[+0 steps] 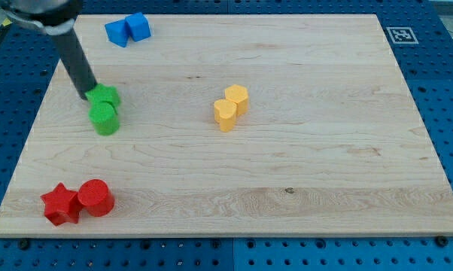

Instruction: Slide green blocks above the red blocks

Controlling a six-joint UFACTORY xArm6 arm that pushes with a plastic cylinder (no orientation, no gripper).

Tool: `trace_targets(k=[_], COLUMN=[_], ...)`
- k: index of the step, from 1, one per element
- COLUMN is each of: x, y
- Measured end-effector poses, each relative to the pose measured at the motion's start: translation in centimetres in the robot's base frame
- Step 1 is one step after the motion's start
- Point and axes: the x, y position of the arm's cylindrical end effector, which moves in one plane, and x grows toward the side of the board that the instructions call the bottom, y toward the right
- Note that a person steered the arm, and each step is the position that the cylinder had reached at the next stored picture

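Resting against the upper-left side of the upper green block (104, 95), the tip (88, 95) stands at the view's left, its rod slanting up and left out of the frame. The arm carries no fingers, so nothing opens, closes or clamps; contact is by the rod end alone.

The two green blocks lie touching, the lower green block (104, 119) just below the upper one. Together they form a short pair whose long axis runs nearly top-to-bottom in the view. Their exact shapes are hard to make out; both look rounded or many-sided.

The red star (60, 204) and the red cylinder (96, 198) sit side by side, touching, near the table's (324, 173) lower-left corner, well apart from the green pair and almost directly below it. The green pair is therefore already on the upper side of the red pair. By judgement, the tip's place on the far side of the green pair suits a push toward the view's bottom, closing the gap to the red blocks.

Two blue blocks (128, 29) lie together near the view's top left, and two yellow blocks (231, 107) touch near the table's middle; both pairs stand clear of that downward path.
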Motion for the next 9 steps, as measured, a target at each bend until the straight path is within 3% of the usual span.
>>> trace_targets(k=[1, 4, 6, 9], x=[2.5, -0.5, 6.9, 9.5], y=[2.8, 6.9, 7.2, 5.1])
